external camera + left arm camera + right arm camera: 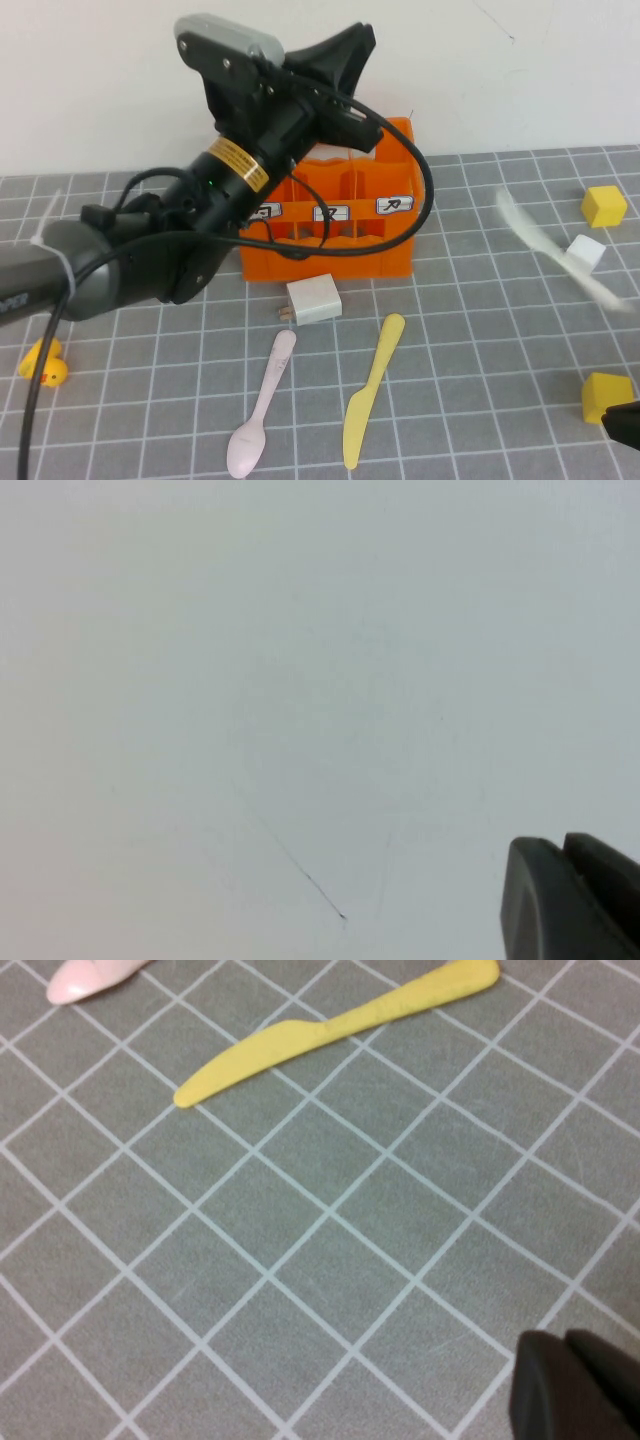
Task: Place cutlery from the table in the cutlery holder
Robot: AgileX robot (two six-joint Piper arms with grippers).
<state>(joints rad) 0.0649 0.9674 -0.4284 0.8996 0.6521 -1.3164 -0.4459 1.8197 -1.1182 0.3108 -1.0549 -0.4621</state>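
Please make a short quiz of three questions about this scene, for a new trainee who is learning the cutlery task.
1. True or false: the yellow knife is already inside the cutlery holder.
2. Which piece lies beside the yellow knife on the table? A) a fork B) the pink spoon C) a cup
3. Where is each gripper?

Key
1. False; it lies flat on the table in front of the holder.
2. B
3. The left gripper is raised above the holder, facing the wall. The right gripper sits low at the table's right edge, near a yellow cube.
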